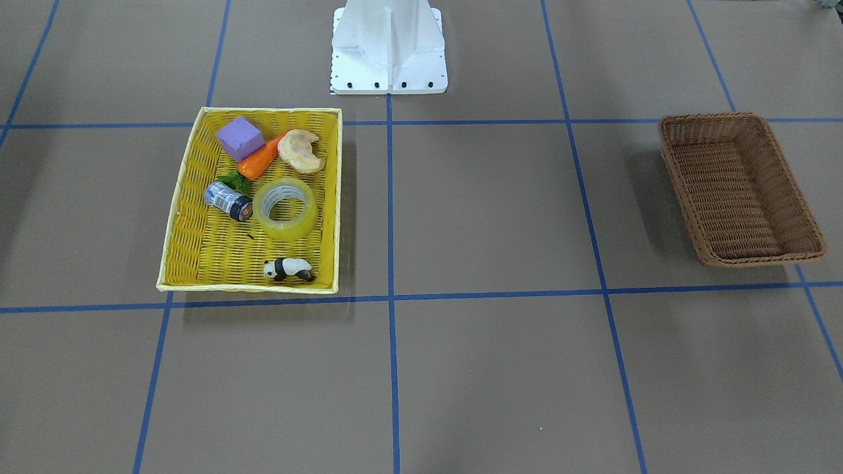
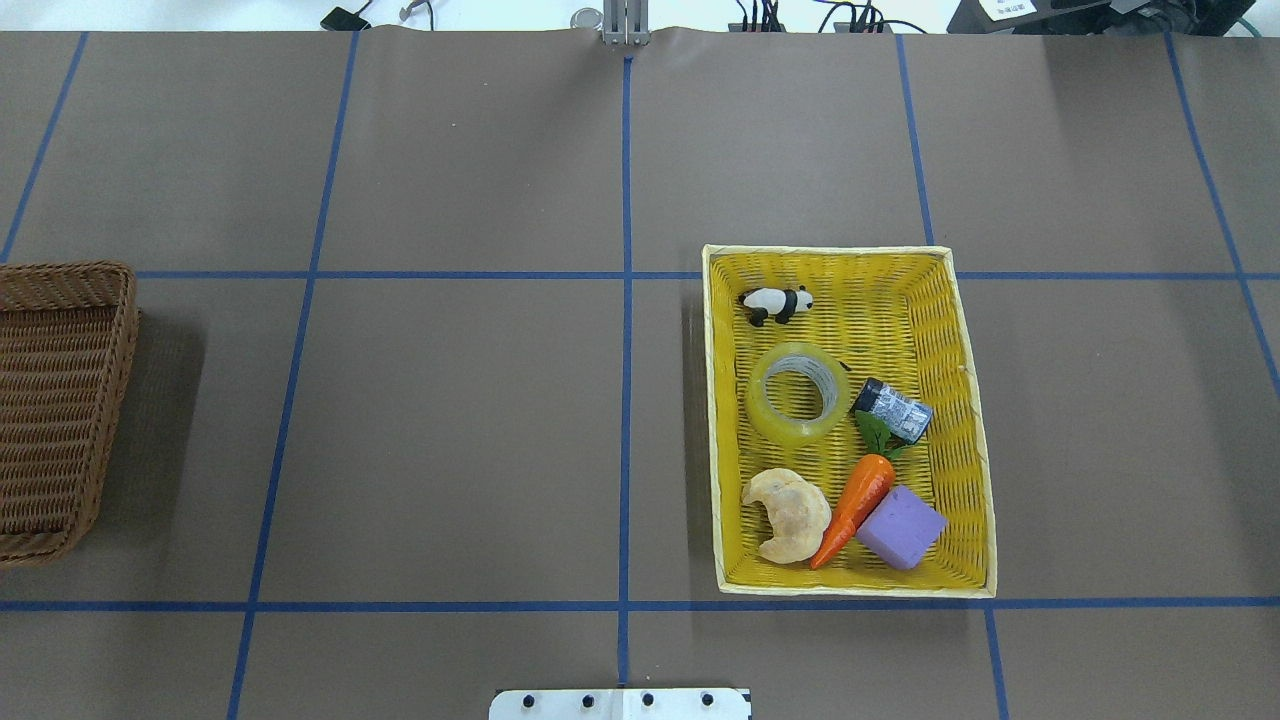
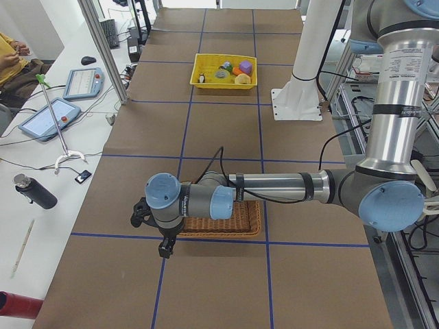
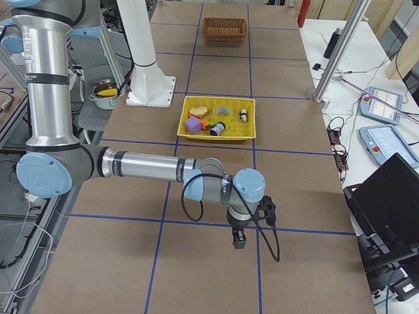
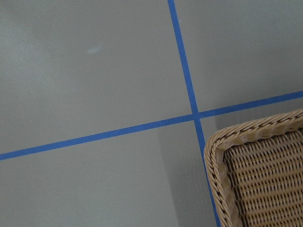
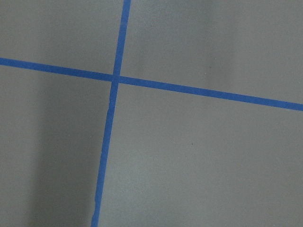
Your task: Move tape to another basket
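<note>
The tape [image 2: 798, 391] lies flat, core axis vertical, hole up, in the yellow basket [image 2: 712, 420] toward the right end of the table [image 2: 450, 450]. The brown basket [image 2: 60, 400] sits at the left end. My left end effector [image 3: 164, 248] and right end effector [image 4: 239, 242]: I cannot tell how far open.

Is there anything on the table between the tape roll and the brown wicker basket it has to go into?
Nothing visible. Between the tape and the brown basket lies only bare table; the tape only has to clear the yellow basket and its side wall.
</note>
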Available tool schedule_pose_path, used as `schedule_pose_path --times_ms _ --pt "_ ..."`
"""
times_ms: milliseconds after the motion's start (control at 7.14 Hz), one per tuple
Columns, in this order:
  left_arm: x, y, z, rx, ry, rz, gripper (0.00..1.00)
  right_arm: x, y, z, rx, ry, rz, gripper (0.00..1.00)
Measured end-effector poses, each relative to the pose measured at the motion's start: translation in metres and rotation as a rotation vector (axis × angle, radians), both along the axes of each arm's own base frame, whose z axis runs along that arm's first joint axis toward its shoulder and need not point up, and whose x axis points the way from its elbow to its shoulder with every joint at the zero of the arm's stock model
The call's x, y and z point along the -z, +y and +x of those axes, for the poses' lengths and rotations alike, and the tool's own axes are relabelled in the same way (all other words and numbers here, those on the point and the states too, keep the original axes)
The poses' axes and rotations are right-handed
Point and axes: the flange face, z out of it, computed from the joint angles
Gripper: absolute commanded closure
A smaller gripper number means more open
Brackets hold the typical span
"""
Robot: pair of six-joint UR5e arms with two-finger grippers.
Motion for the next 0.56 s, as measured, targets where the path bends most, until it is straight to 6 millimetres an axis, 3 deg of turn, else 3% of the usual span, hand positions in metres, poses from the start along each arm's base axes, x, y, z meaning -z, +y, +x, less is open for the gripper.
schedule_pose_path --times_ms 561 --pt "0.0105 -0.0061 -0.0005 0.005 -0.008 0.011 0.01 0.0056 -0.0035 0.0002 0.000 0.001 0.014 0.00"
